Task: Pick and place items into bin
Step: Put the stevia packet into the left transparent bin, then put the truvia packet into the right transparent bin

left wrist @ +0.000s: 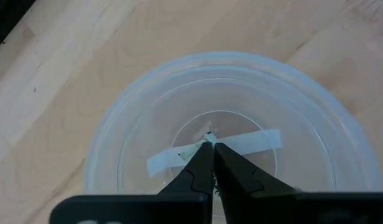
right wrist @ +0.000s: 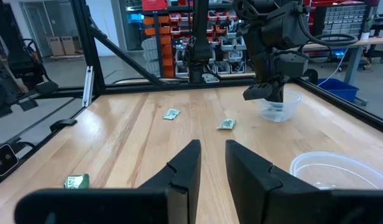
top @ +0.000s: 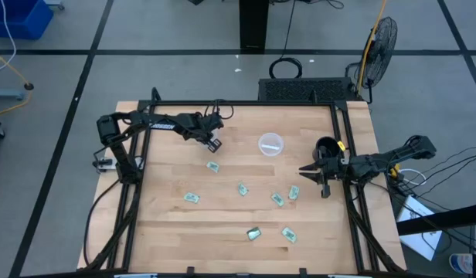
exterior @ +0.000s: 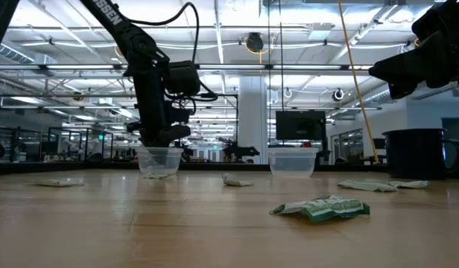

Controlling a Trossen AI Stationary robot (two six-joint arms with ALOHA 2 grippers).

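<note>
A: Status at this frame? Left side first.

B: Left gripper hung over a clear bowl, upper left of centre, clenched on one packet held low inside the bowl. Judged not yet let go.

A: And what remained?

B: Seven packets lay scattered on the desk across the centre and lower frame. A second clear bowl looked empty. At the right edge the right gripper waited, released, holding nothing. Most of the task was judged undone.
</note>
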